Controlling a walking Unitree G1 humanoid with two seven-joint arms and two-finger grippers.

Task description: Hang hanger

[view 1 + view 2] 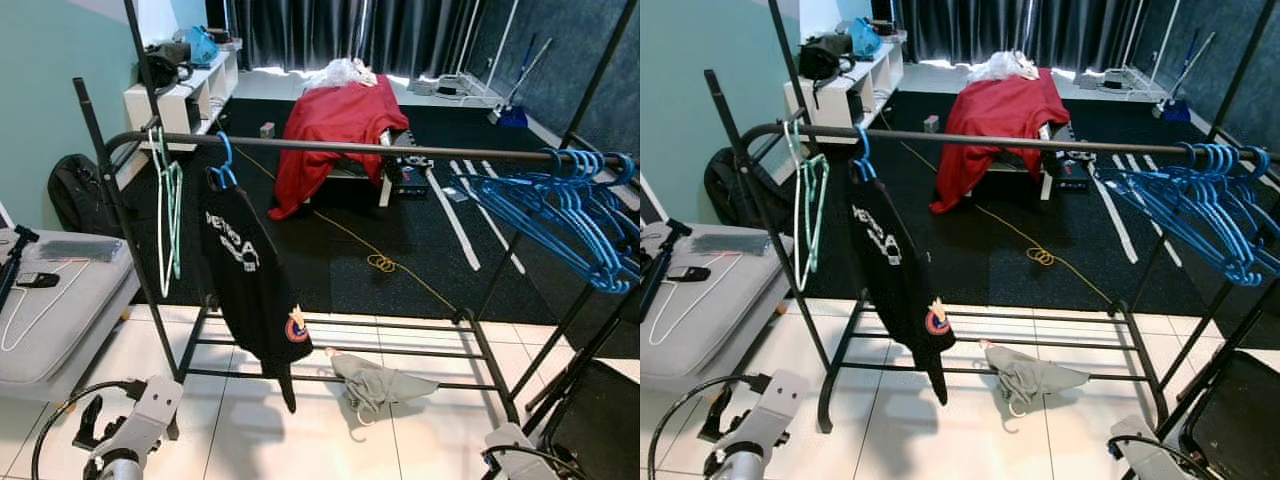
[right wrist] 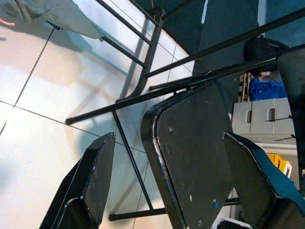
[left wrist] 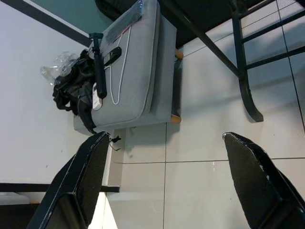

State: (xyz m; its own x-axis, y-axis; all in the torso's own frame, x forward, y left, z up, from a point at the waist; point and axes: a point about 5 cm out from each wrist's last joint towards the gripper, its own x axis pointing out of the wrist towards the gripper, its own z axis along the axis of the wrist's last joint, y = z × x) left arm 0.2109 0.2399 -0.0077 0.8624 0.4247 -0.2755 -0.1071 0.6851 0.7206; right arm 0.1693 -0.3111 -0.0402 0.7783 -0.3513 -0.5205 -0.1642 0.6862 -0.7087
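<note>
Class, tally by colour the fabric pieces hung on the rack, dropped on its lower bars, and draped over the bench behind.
Black shirt: 1
Grey garment: 1
Red cloth: 1
Total: 3

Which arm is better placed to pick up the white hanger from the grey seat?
Probably the left. The white hanger lies on the grey seat at the robot's left, near the left gripper, whose fingers are open. The right gripper hangs by the black chair.

rack rail (image 1: 400,150): blue hangers (image 1: 560,215), black shirt (image 1: 245,275) | rack's lower bars: grey garment (image 1: 385,385)
</note>
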